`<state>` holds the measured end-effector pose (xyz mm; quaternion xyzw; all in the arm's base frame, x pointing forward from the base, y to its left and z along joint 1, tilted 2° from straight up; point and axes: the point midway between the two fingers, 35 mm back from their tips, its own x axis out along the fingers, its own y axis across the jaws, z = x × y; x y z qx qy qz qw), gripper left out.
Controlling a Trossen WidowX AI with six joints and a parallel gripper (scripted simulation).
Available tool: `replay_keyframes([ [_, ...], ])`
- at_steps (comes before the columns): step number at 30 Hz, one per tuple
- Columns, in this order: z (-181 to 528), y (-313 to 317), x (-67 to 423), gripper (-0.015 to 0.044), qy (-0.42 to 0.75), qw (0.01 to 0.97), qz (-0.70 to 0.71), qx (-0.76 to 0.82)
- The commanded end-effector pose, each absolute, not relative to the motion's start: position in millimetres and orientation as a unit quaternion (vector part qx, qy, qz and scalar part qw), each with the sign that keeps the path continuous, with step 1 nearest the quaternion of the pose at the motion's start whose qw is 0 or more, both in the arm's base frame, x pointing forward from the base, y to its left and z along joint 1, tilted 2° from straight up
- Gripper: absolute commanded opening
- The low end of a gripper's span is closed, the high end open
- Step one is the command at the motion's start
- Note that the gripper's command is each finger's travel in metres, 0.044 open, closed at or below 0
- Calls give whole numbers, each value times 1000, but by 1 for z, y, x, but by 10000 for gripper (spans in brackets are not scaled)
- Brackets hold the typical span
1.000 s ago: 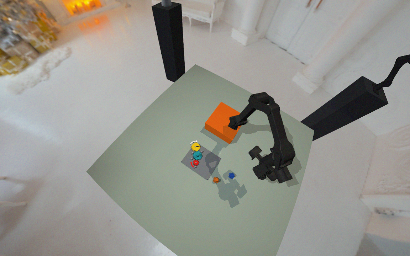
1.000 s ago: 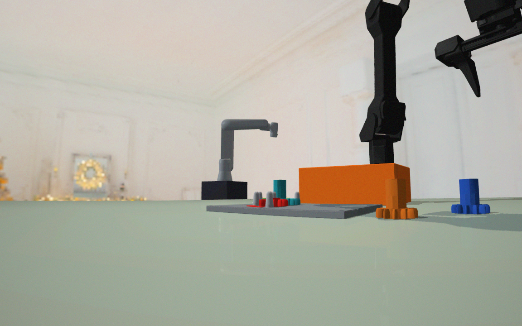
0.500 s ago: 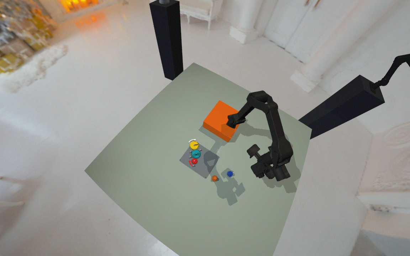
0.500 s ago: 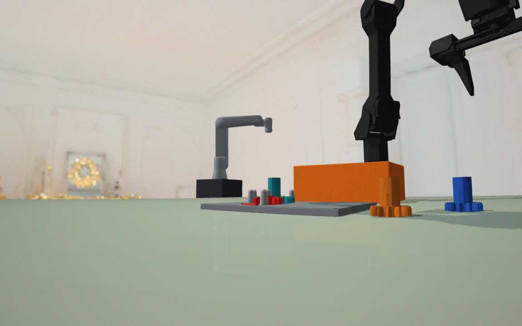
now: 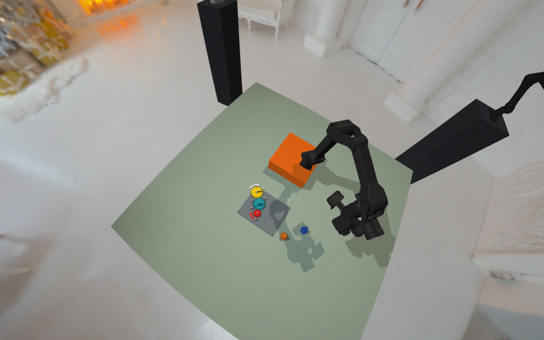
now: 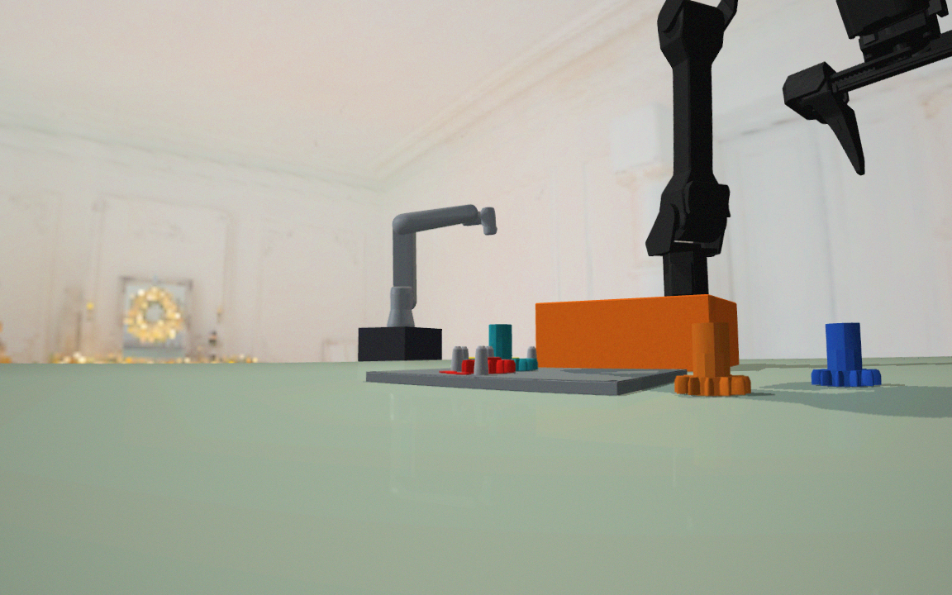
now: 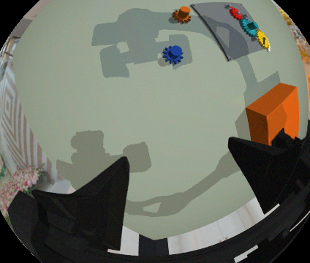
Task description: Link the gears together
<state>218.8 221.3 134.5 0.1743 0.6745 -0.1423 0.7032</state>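
The grey board (image 5: 272,226) (image 6: 539,382) (image 7: 215,33) lies on the table. On it, the teal gear (image 5: 259,203) (image 6: 500,341) (image 7: 250,27) sits between the red gear (image 5: 257,215) (image 6: 502,366) (image 7: 235,13) and the yellow gear (image 5: 255,191) (image 7: 262,39), and looks in touch with both. Short grey pegs (image 6: 481,360) stand bare beside them. The orange gear (image 5: 284,236) (image 6: 711,362) (image 7: 183,14) and the blue gear (image 5: 304,230) (image 6: 844,354) (image 7: 173,54) stand upright on the table, off the board. My gripper (image 6: 927,159) (image 7: 181,152) is open and empty, high above the table and away from the board.
A large orange block (image 5: 291,156) (image 6: 620,332) (image 7: 272,106) stands under the arm's base, close to the board's yellow-gear side. The arm (image 5: 364,169) arches over the table. Other arms stand on black pedestals (image 5: 451,143) (image 6: 398,344) beyond the table.
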Motion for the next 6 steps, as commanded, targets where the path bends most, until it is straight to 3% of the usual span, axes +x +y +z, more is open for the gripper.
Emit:
replay_keyframes([
  [1,135,221,219,440,673,704,-144,176],
  [6,135,221,219,440,673,704,-144,176],
])
